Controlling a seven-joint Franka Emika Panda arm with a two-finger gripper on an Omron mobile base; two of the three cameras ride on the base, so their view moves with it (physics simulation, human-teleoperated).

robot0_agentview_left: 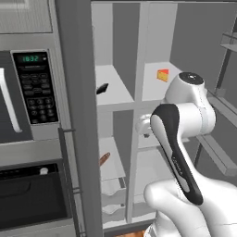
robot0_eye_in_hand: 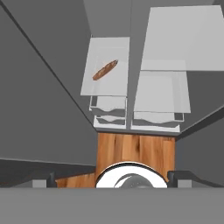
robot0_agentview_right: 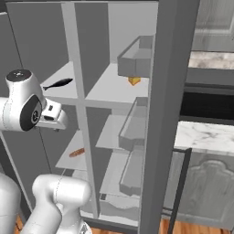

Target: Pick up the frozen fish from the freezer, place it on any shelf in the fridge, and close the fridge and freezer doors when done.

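Starting from zero as far as I can see: frozen fish (robot0_agentview_right: 58, 83) lies on the upper shelf of the freezer (robot0_agentview_left: 111, 88), untouched, above the pincer (robot0_eye_in_hand: 112, 175) and off to its side. Pincer fingers are spread wide, nothing between them; the hand looks down at the wood floor (robot0_eye_in_hand: 135, 151) and the white drawers (robot0_eye_in_hand: 109, 111). All left: grab fish, move it to the shelf (robot0_agentview_left: 155, 85) in the fridge (robot0_agentview_right: 123, 87), shut both doors.

Around: baguette-like stick (robot0_eye_in_hand: 105, 70) on the lower freezer shelf ahead of the pincer, cheese wedge (robot0_agentview_left: 162, 75) on the fridge shelf. My guess: the centre divider (robot0_agentview_left: 139, 92) between the columns is the main obstruction during transfer. Microwave (robot0_agentview_left: 28, 92) stands clear beyond the freezer door (robot0_agentview_left: 76, 115).
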